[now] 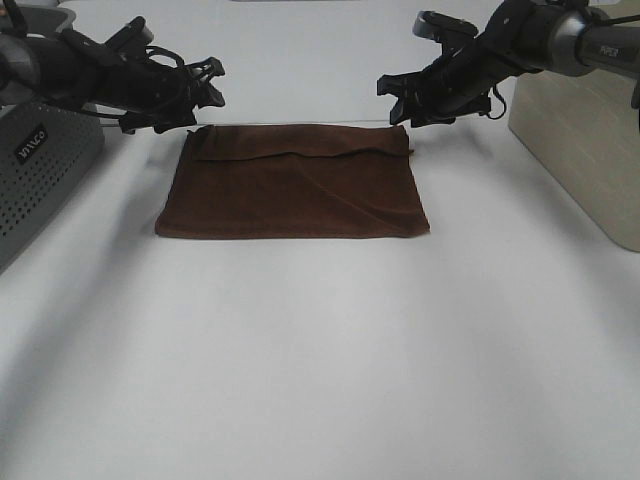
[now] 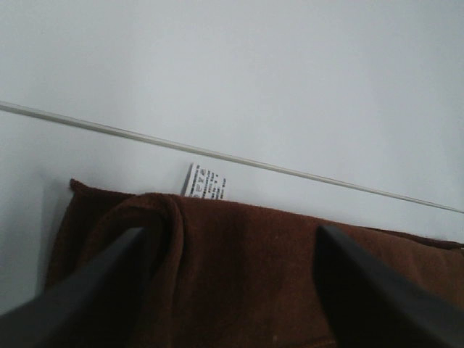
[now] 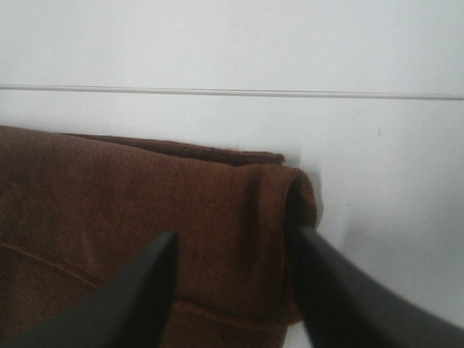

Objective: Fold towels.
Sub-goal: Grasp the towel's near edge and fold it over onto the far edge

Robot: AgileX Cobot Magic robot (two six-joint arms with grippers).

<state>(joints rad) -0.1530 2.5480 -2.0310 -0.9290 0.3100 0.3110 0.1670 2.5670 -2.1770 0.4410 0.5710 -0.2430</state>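
The towel point(image 1: 292, 182) lies folded near the surface's point(image 1: 320, 380) far edge. Above its far corners the left pincer point(image 1: 212, 88) and right pincer point(image 1: 392, 98) hang released; a finger snagging the uneven top layer could undo the fold.

"PIPER" — on the grey box at the left edge

Dark reddish-brown towel point(image 1: 292, 182), white table point(image 1: 320, 350)
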